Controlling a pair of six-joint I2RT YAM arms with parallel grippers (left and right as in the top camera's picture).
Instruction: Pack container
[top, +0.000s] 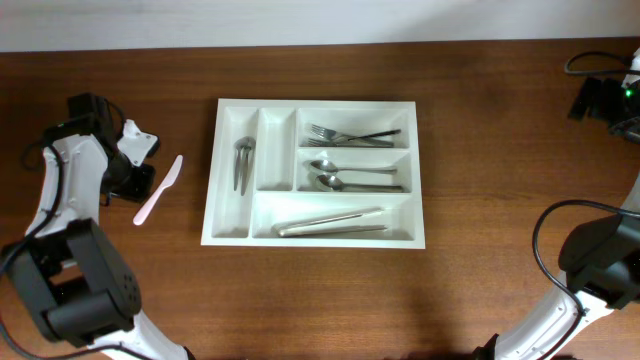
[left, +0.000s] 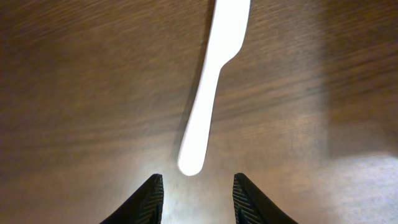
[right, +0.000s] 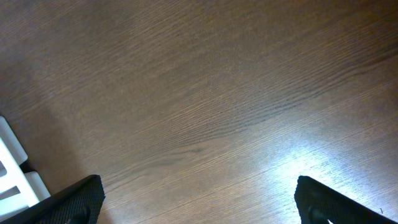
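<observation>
Left pincer (left: 198, 182) apart, empty; pale pink plastic knife (left: 214, 81) handle just ahead on brown wooden surface (left: 74, 93). Handle to be straddled centrally, clamped low. Right pincer (right: 199, 185) wide apart, idle.

Top-down overhead; wrists close over table (top: 320, 300)

Bright even light, glare on table (right: 303, 157), blurred white knife (left: 213, 81)

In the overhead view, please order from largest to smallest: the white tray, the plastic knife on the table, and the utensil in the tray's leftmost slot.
1. tray
2. plastic knife
3. utensil, clearly shorter than the knife
</observation>
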